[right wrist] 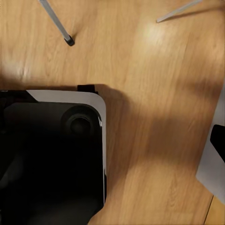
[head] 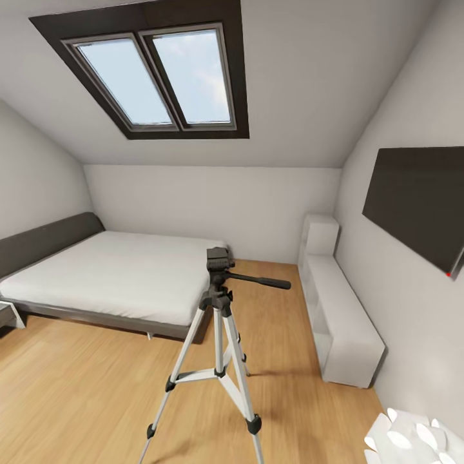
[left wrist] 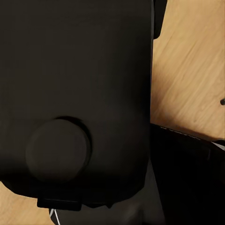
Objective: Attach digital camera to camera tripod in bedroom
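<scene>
While we face into the bedroom, head view has the camera tripod [head: 217, 348] dead ahead, standing upright on the light wood floor [head: 84, 386], legs spread. Its dark grey head [head: 217, 260] sits on top with nothing mounted on it; the black pan handle [head: 258, 280] sticks out toward our right. Behind it, the grey bed [head: 58, 309] with white mattress [head: 116, 270] lies along the left wall, foot end just behind the tripod. A dark-framed skylight [head: 151, 74] is set in the sloped ceiling. On the right wall there is a dark flat panel [head: 419, 203] with a small red dot at its lower corner; below it a low white shelf unit [head: 341, 316] runs along the wall. A white petal-shaped object [head: 412, 441] sits at bottom right; we can't tell what it is.

Left wrist view: a large black body [left wrist: 75, 93] with a round raised boss [left wrist: 58, 150] blocks most of the frame, wood floor beside it. Left fingers: we cannot tell their state.

Right wrist view: looking down at wood floor. A silver tripod leg with black foot [right wrist: 69, 41] rests on the floor, and a second silver leg [right wrist: 178, 11] is nearby. A black-and-white robot part [right wrist: 51, 159] with a round socket is close to the lens. Right fingers: state can't be told either.
</scene>
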Tool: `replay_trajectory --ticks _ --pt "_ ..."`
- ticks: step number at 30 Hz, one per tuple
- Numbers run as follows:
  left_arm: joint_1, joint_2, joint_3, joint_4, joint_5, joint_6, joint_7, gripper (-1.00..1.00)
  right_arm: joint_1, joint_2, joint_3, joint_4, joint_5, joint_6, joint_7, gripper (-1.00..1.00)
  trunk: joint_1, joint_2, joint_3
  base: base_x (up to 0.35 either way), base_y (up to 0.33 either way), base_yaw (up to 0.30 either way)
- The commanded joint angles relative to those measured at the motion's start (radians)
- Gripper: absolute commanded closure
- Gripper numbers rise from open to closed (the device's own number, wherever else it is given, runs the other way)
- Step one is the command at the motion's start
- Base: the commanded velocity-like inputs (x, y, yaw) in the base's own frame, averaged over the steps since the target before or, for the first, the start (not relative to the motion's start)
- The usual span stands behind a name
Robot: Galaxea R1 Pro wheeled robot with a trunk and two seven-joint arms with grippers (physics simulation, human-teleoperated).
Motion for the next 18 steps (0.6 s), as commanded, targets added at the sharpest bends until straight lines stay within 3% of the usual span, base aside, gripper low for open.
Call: replay_trajectory --ticks 1,18 --pt "0.0 0.0 -0.008 0.001 0.008 -0.003 -0.005 1.0 -0.001 0.0 -0.005 0.003 0.009 -0.005 -0.003 -1.0 0.0 -0.001 0.0 0.002 0.0 0.07" --pt "0.0 0.0 -0.009 0.001 0.008 -0.003 -0.005 1.0 -0.001 0.0 -0.005 0.003 0.009 -0.006 0.0 -1.0 0.0 -0.001 0.0 0.0 0.0 0.19"
